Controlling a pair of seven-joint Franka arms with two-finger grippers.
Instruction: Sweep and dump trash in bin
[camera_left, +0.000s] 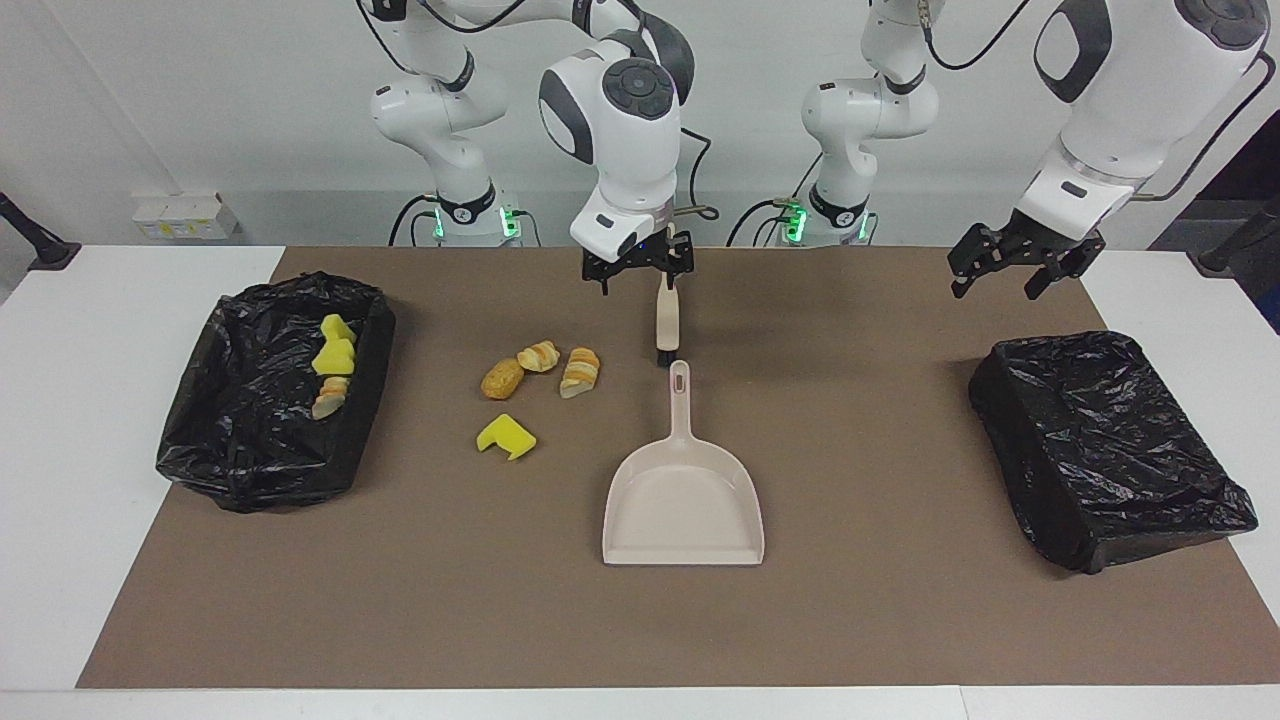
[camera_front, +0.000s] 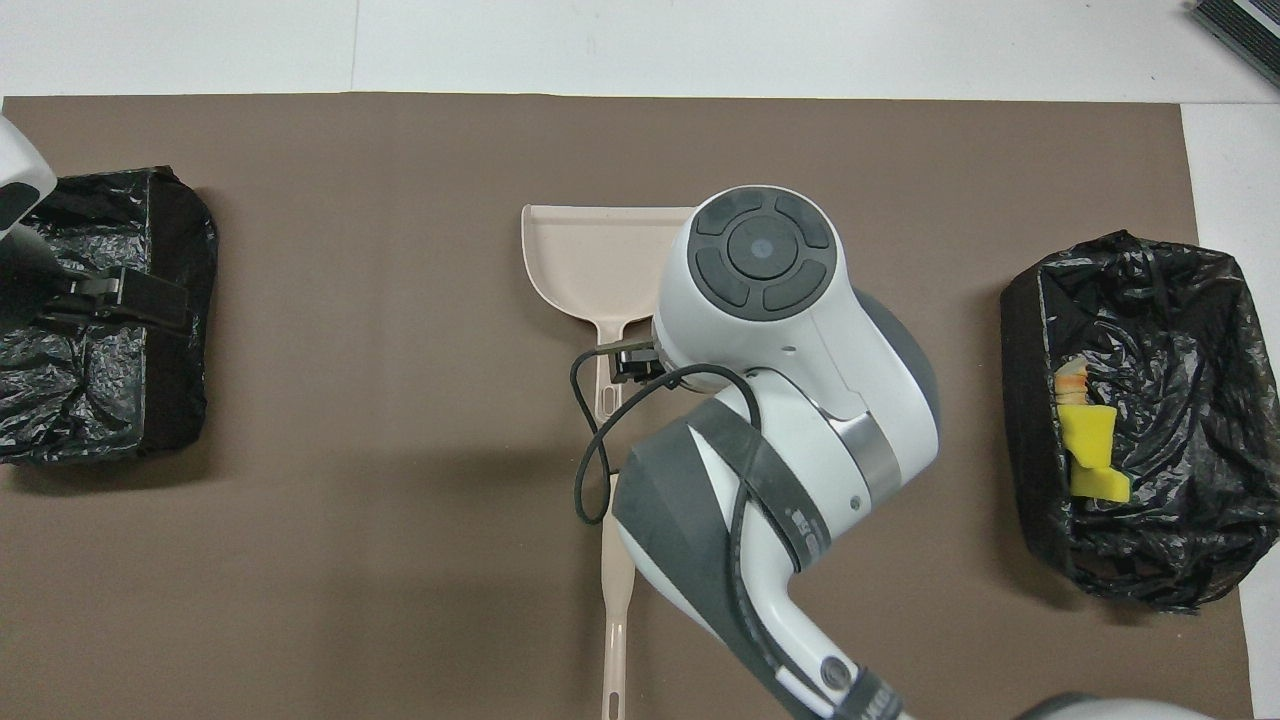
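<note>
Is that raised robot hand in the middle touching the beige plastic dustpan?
Apart. The facing view shows the right hand open in the air, the brush's beige handle between it and the dustpan.

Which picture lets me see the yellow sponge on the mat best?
The facing view. There the yellow sponge lies in plain sight on the mat, beside the dustpan, just farther from the robots than the bread pieces. In the overhead view the right arm covers it completely, so it does not show there.

Dustpan (camera_front: 585, 260) beneath right arm (camera_front: 790, 400)
</note>
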